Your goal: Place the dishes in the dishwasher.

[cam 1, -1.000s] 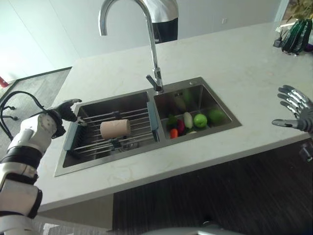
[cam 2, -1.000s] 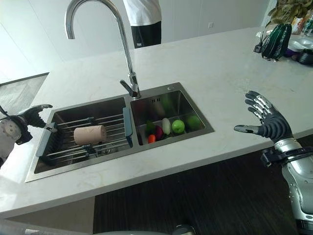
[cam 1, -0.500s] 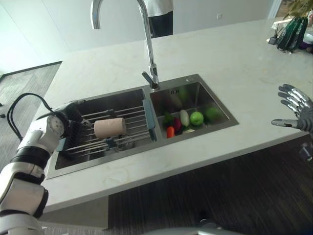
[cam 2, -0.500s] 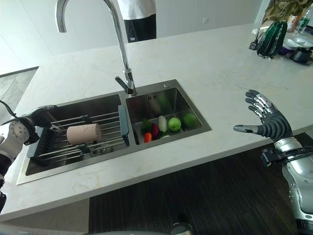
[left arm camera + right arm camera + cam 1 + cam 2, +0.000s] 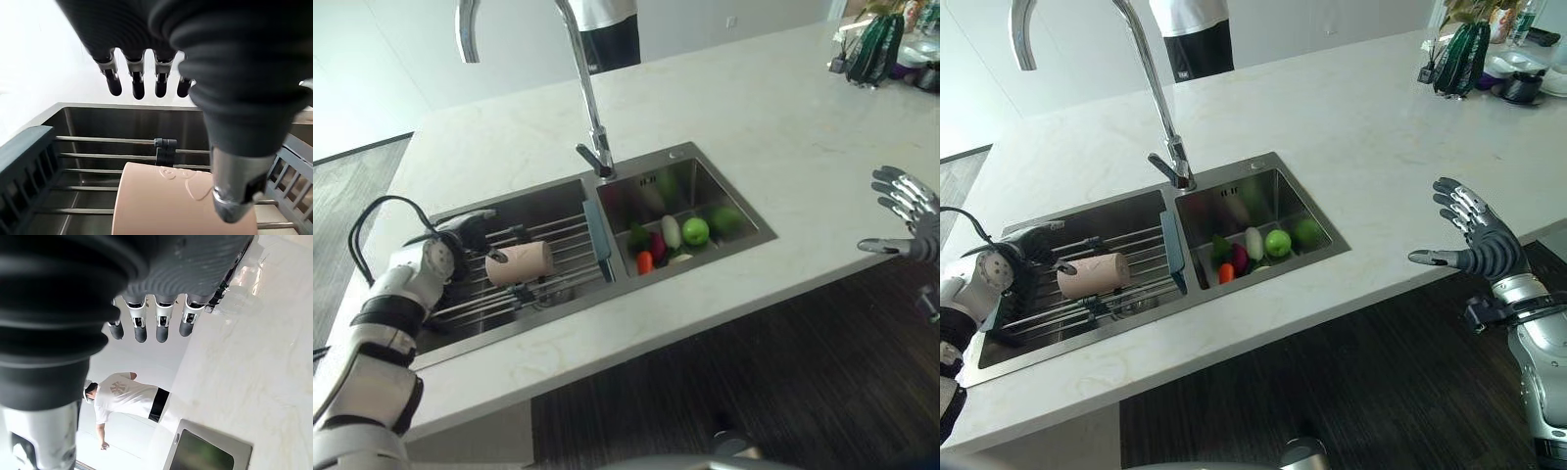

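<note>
The left hand (image 5: 460, 235) hovers spread just beside the cup (image 5: 520, 263), not touching it. The cup lies on the rack (image 5: 570, 233) in the sink (image 5: 636, 174). The right hand (image 5: 1477, 240) is spread, well apart from the sink.

kitchen | double sink (image 5: 744, 240) | tall faucet (image 5: 590, 108) | stone countertop (image 5: 783, 137)

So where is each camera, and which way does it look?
Left eye view: on the head, looking down at the sink; left hand by the pink cup.
Right eye view: beside it, same scene; right hand open over the counter.
Left wrist view: along the left hand at the cup.
Right wrist view: toward a person.
</note>
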You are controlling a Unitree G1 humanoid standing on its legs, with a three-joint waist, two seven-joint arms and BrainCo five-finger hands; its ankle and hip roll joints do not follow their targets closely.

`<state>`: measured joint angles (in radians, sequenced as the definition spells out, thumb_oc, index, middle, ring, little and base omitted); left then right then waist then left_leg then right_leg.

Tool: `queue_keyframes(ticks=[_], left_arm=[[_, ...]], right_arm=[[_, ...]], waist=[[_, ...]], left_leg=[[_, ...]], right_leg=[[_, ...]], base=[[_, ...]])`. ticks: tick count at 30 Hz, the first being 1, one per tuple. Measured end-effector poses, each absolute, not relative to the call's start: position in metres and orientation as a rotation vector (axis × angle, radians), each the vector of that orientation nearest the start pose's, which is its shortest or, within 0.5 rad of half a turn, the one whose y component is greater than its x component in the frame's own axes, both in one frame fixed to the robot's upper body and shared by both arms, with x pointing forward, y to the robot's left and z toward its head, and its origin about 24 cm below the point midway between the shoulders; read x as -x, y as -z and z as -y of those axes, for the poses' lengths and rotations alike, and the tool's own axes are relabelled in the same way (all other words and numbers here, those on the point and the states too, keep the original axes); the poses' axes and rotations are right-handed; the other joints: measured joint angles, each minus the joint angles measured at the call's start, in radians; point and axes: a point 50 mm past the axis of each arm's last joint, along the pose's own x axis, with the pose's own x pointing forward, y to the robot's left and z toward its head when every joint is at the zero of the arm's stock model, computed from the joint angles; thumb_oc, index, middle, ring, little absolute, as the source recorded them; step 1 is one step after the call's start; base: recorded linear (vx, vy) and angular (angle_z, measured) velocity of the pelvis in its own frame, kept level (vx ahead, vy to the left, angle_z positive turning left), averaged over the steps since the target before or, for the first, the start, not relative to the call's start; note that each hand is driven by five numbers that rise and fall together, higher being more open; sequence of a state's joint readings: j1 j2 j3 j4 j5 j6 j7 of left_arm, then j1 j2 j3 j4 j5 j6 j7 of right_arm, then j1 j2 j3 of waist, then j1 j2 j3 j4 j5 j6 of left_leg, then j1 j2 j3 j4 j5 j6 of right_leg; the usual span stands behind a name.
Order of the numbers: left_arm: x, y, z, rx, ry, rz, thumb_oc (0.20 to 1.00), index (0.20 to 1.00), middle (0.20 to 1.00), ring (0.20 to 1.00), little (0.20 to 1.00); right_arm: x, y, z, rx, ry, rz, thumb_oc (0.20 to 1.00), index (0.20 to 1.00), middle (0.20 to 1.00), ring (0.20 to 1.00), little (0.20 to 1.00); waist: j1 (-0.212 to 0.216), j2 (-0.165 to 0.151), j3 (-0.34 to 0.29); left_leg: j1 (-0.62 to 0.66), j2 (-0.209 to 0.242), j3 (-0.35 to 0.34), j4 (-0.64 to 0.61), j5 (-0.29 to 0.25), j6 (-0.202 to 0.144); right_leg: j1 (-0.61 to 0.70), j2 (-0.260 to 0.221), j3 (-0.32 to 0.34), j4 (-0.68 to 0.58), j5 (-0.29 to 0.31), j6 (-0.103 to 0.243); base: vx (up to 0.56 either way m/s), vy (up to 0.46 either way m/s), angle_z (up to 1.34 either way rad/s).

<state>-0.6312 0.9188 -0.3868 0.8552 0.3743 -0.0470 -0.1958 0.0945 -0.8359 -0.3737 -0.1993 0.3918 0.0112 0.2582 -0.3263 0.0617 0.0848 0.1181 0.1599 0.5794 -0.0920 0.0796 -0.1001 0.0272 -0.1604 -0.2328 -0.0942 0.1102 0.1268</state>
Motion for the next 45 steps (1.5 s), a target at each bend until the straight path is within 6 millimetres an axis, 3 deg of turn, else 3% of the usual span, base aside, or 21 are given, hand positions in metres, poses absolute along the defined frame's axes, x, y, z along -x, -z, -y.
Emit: queue_keyframes(ticks=[7, 21, 45], left_arm=[[-0.319, -0.086, -0.347, -1.293, 0.079, -0.506, 1.0, 1.0, 1.0, 1.0, 1.0], [-0.309, -0.068, -0.357, -1.27, 0.049, -0.588, 1.0, 1.0, 1.0, 1.0, 1.0], [-0.305, -0.065, -0.364, -1.267, -0.002, -0.615, 1.0, 1.0, 1.0, 1.0, 1.0]], right_arm=[[-0.226, -0.186, 0.311, 0.538, -0.063, 0.212, 1.0, 1.0, 1.0, 1.0, 1.0], [-0.224, -0.198, 0.316, 0.602, -0.043, 0.223, 1.0, 1.0, 1.0, 1.0, 1.0], [-0.221, -0.209, 0.322, 0.643, 0.009, 0.248, 1.0, 1.0, 1.0, 1.0, 1.0]], waist=[[-0.019, 0.002, 0.001], [-0.025, 0.008, 0.009], [-0.037, 0.009, 0.066]], left_leg=[[0.005, 0.002, 0.008, 0.0, -0.002, -0.001], [0.003, 0.001, 0.032, 0.0, -0.004, -0.003], [-0.003, 0.001, 0.038, 0.0, -0.005, -0.005]], right_leg=[[-0.001, 0.002, 0.008, 0.0, -0.001, 0.002], [-0.018, 0.003, 0.031, 0.0, 0.001, 0.004], [-0.033, 0.005, 0.048, 0.004, 0.011, -0.004]], base=[[0.0, -0.001, -0.03], [0.0, 0.004, -0.04], [0.0, 0.002, -0.01]])
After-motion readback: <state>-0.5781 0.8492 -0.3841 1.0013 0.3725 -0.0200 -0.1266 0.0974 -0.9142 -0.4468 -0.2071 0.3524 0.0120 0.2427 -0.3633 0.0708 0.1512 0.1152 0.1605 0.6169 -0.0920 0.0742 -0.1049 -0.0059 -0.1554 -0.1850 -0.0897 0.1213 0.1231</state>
